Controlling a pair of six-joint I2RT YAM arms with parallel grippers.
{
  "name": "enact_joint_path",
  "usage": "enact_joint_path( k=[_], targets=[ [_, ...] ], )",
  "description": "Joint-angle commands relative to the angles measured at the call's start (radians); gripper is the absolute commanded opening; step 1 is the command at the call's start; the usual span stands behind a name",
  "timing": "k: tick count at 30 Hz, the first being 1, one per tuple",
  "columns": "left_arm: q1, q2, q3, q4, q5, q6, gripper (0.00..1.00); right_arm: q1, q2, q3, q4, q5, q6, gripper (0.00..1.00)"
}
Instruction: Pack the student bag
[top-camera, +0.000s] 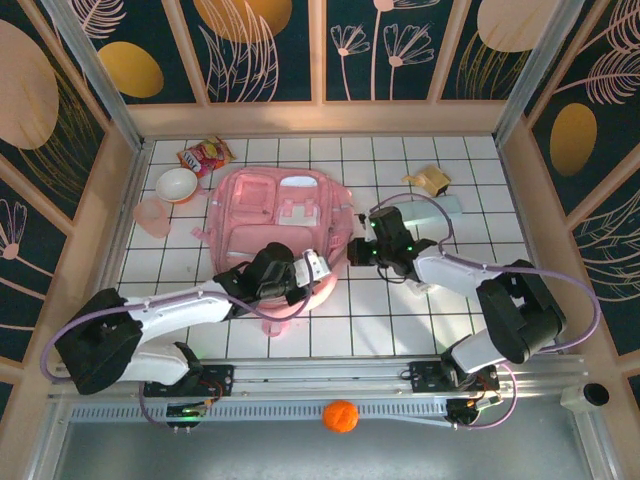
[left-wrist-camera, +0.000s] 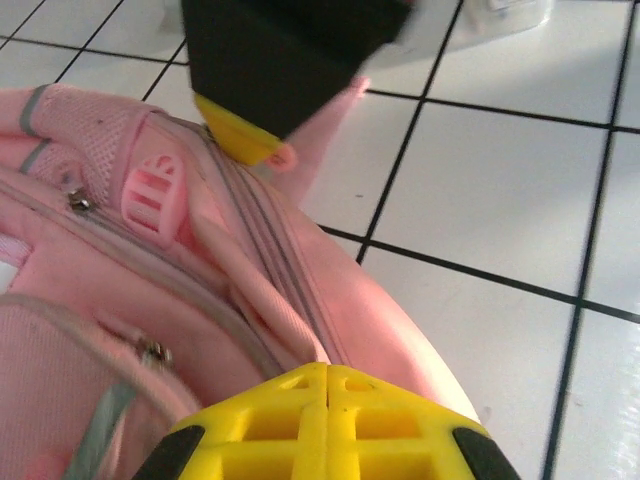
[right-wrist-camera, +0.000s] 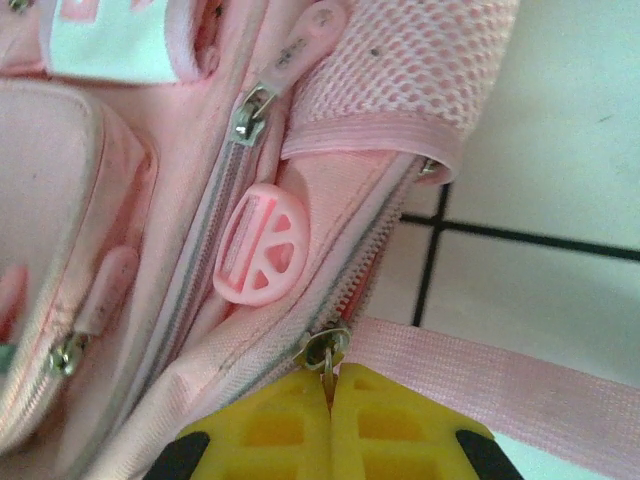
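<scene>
The student bag (top-camera: 280, 215) lies flat in the middle of the tiled table, pink, pockets facing up. My left gripper (top-camera: 320, 268) is at its near right corner. In the left wrist view its yellow fingers (left-wrist-camera: 300, 420) are shut, and a fold of the bag (left-wrist-camera: 250, 280) beside the zip seam runs in between their tips. My right gripper (top-camera: 352, 250) is at the bag's right side. It (right-wrist-camera: 328, 385) is shut on the metal zipper pull (right-wrist-camera: 326, 350) of the main zip, just above a pink strap (right-wrist-camera: 500, 375). A round pink buckle (right-wrist-camera: 262, 245) sits beside that zip.
A white bowl (top-camera: 177, 184), a snack packet (top-camera: 205, 155) and a pink cup (top-camera: 152, 215) lie left of the bag. A crumpled tan item (top-camera: 428, 180) and a pale box (top-camera: 447, 205) sit at the right. An orange ball (top-camera: 341, 415) rests in front of the arm bases.
</scene>
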Motion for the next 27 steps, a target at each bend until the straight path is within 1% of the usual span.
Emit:
enact_joint_path(
  k=[1, 3, 5, 6, 8, 9, 10, 11, 12, 13, 15, 16, 18, 21, 23, 27],
  targets=[
    [0.004, -0.046, -0.029, -0.013, 0.112, 0.04, 0.0, -0.079, 0.028, 0.033, 0.078, 0.055, 0.007, 0.0],
    [0.003, -0.065, -0.035, -0.039, 0.165, 0.066, 0.0, -0.116, 0.052, 0.041, 0.105, 0.071, 0.014, 0.0],
    [0.003, -0.08, -0.044, -0.058, 0.175, 0.076, 0.0, -0.14, 0.075, 0.059, 0.116, 0.07, 0.012, 0.0],
    [0.004, -0.087, -0.046, -0.071, 0.154, 0.078, 0.0, -0.14, 0.083, 0.074, 0.112, 0.06, -0.003, 0.0],
    [0.004, -0.113, -0.052, -0.069, 0.07, 0.064, 0.0, -0.126, 0.081, 0.091, 0.102, 0.034, -0.034, 0.0],
    [0.004, -0.134, -0.061, -0.041, 0.015, 0.04, 0.08, -0.112, 0.075, 0.093, 0.091, 0.033, -0.044, 0.0],
    [0.004, -0.155, -0.072, -0.003, -0.036, 0.013, 0.27, -0.099, 0.071, 0.094, 0.079, 0.027, -0.052, 0.0],
    [0.005, -0.168, -0.079, 0.03, -0.069, -0.007, 0.41, -0.086, 0.066, 0.095, 0.065, 0.024, -0.058, 0.0],
    [0.004, -0.171, -0.077, 0.051, -0.08, -0.022, 0.53, -0.071, 0.059, 0.092, 0.051, 0.031, -0.061, 0.0],
    [0.004, -0.163, -0.062, 0.059, -0.074, -0.032, 0.62, -0.055, 0.05, 0.087, 0.04, 0.035, -0.063, 0.0],
    [0.003, -0.12, -0.023, 0.05, -0.054, -0.04, 0.72, -0.031, 0.03, 0.077, 0.027, 0.043, -0.057, 0.0],
    [0.002, -0.087, 0.0, 0.053, -0.061, -0.047, 0.74, -0.024, 0.02, 0.071, 0.027, 0.043, -0.047, 0.0],
    [-0.006, -0.025, 0.037, 0.073, -0.11, -0.073, 0.8, 0.006, 0.003, 0.067, 0.021, 0.048, -0.027, 0.0],
    [-0.022, 0.065, 0.094, 0.071, -0.113, -0.054, 0.84, 0.055, -0.022, 0.063, 0.026, 0.058, 0.008, 0.0],
    [-0.027, 0.114, 0.116, 0.069, -0.117, -0.049, 0.86, 0.08, -0.033, 0.061, 0.02, 0.071, 0.027, 0.0],
    [-0.028, 0.176, 0.113, 0.078, -0.148, -0.052, 0.83, 0.116, -0.052, 0.048, 0.021, 0.075, 0.059, 0.0]
  ],
)
